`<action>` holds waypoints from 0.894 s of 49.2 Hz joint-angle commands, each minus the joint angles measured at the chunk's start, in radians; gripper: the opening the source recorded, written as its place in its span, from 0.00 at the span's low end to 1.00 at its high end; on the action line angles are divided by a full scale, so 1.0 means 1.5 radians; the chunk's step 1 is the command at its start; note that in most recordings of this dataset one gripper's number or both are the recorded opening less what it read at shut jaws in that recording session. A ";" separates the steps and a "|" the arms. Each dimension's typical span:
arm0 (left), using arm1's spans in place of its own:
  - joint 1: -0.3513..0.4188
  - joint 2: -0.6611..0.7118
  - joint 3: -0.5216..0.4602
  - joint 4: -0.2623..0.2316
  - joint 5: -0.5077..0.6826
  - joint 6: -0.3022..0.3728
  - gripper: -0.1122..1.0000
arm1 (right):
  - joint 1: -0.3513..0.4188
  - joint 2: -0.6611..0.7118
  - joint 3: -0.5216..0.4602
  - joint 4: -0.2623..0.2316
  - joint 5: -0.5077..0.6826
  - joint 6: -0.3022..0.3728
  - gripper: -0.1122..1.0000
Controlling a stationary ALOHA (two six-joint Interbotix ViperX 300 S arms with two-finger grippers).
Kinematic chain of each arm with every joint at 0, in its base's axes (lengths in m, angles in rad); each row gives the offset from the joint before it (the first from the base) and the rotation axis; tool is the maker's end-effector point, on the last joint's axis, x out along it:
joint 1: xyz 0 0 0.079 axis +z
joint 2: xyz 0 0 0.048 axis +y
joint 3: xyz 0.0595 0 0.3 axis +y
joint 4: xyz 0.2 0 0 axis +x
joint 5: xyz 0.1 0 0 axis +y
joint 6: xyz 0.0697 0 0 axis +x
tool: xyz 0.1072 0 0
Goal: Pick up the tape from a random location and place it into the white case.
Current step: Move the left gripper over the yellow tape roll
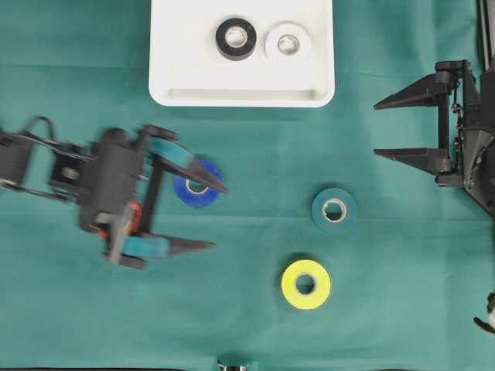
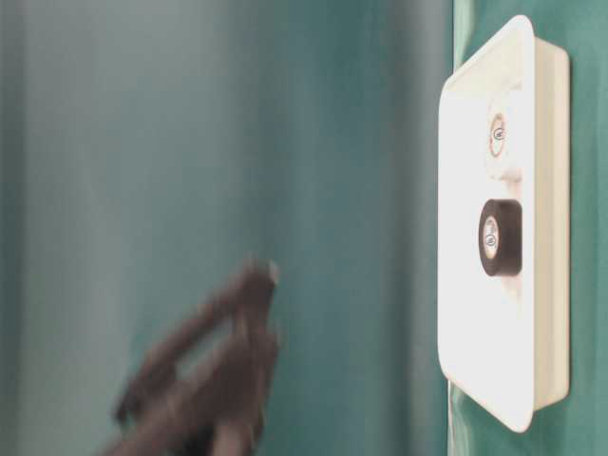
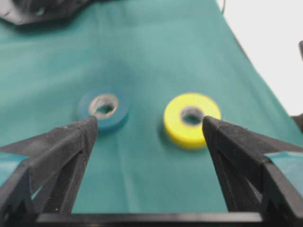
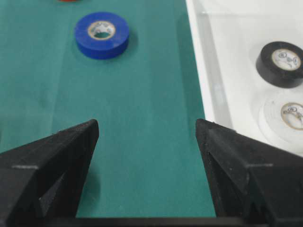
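Four tape rolls lie on the green cloth: a blue tape (image 1: 203, 193), a teal tape (image 1: 334, 209), a yellow tape (image 1: 305, 284) and an orange tape partly hidden under my left arm. The white case (image 1: 186, 69) at the top middle holds a black roll (image 1: 236, 39) and a white roll (image 1: 288, 42). My left gripper (image 1: 219, 217) is open beside the blue tape, its upper finger overlapping that roll. In the left wrist view the teal tape (image 3: 104, 109) and yellow tape (image 3: 191, 119) lie beyond the empty left gripper (image 3: 150, 125). My right gripper (image 1: 377, 129) is open and empty at the right, near the case's corner.
The right wrist view shows the blue tape (image 4: 102, 34) far ahead and the case wall (image 4: 222, 71) to the right of the open right gripper (image 4: 147, 127). At table level a blurred dark gripper (image 2: 209, 380) stands away from the case (image 2: 465, 313).
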 commanded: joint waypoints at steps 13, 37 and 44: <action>-0.022 0.124 -0.204 -0.001 0.067 0.000 0.98 | -0.002 0.006 -0.010 -0.002 -0.004 -0.002 0.81; -0.039 0.241 -0.389 0.001 0.130 0.024 0.98 | -0.002 0.009 -0.010 -0.002 -0.003 -0.004 0.81; -0.033 0.256 -0.409 0.001 0.141 0.024 0.98 | -0.002 0.011 -0.009 -0.002 -0.003 -0.004 0.81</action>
